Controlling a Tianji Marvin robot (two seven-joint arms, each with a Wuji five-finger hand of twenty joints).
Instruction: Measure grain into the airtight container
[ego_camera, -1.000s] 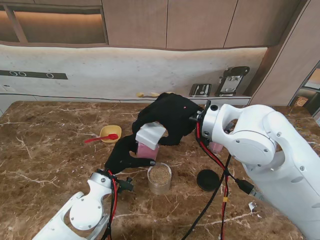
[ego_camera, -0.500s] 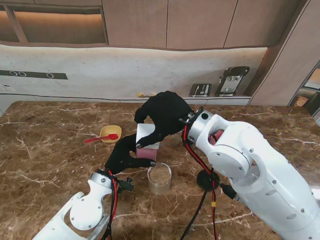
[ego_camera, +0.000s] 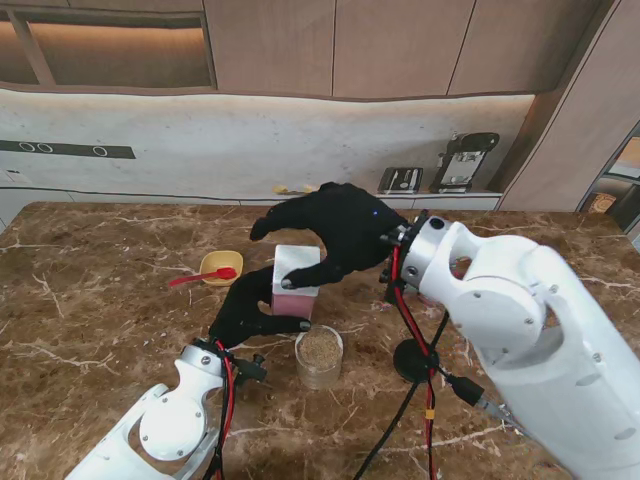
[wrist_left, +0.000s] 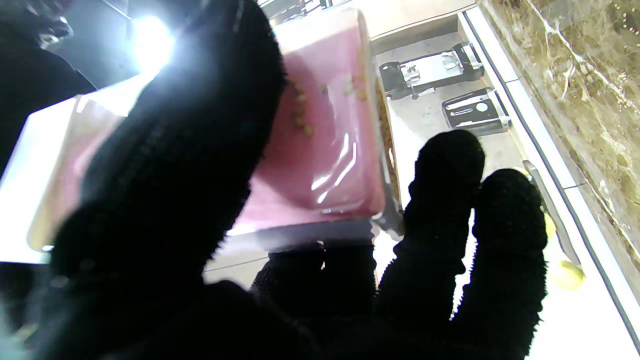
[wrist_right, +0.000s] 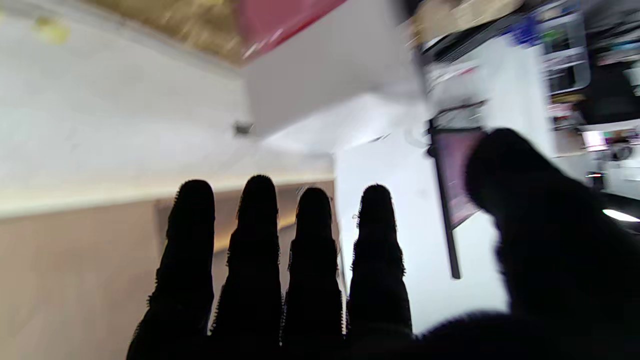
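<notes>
The step in hand looks like closing the pink box (ego_camera: 296, 281) after the grain has gone into the clear jar (ego_camera: 319, 356), and to do it well I would keep the box steady and upright while the white lid on top of it is pressed flat, so no kernels spill out. The right hand (ego_camera: 335, 232) hovers over the box with its fingers spread and its thumb down by the front face; it seems to hold nothing, though whether the thumb touches the lid I cannot tell. The left hand (ego_camera: 248, 310) is wrapped around the lower side of the box, gripping it, and its wrist view shows a few grains clinging inside the pink wall. The box is held above the brown marble table (ego_camera: 90, 330), just beyond the jar, which stands nearer to me and is nearly full of grain. Counting from largest down: one table, two arms with two gloved hands, one pink box, one jar, one black round lid (ego_camera: 414, 360) lying to the right of the jar, one yellow bowl (ego_camera: 221, 266) to the left, one red spoon (ego_camera: 203, 277) resting in it.
</notes>
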